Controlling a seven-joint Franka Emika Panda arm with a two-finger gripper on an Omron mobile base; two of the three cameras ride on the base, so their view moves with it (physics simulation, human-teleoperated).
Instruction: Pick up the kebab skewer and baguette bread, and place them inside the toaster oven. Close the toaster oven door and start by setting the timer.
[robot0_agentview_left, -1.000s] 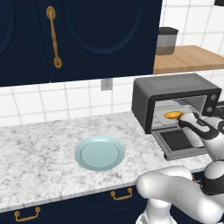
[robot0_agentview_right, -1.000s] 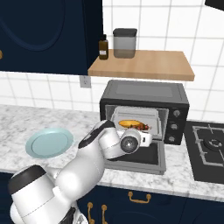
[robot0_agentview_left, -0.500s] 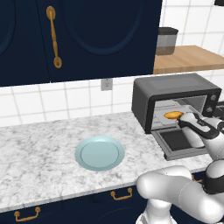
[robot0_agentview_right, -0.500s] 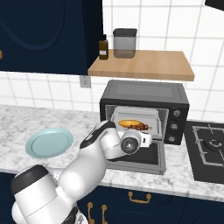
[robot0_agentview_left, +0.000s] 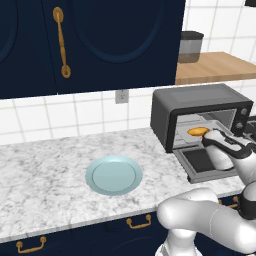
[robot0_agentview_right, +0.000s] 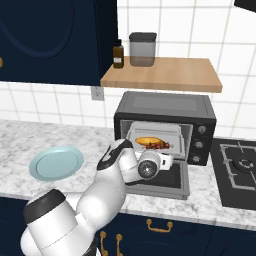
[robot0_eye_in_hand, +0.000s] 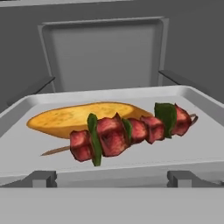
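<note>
Only my arm has shifted since earlier; kebab skewer (robot0_eye_in_hand: 131, 131) and baguette bread (robot0_eye_in_hand: 74, 118) lie touching on the toaster oven (robot0_agentview_right: 165, 107) tray; my tool spread, empty; closing the toaster oven door (robot0_agentview_right: 170, 182) carelessly risks jamming.

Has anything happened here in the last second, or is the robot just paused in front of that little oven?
Only the robot's arm has visibly moved. The baguette bread and kebab skewer lie on the tray inside the toaster oven, its door is down as before, and the plate sits where it was.
</note>
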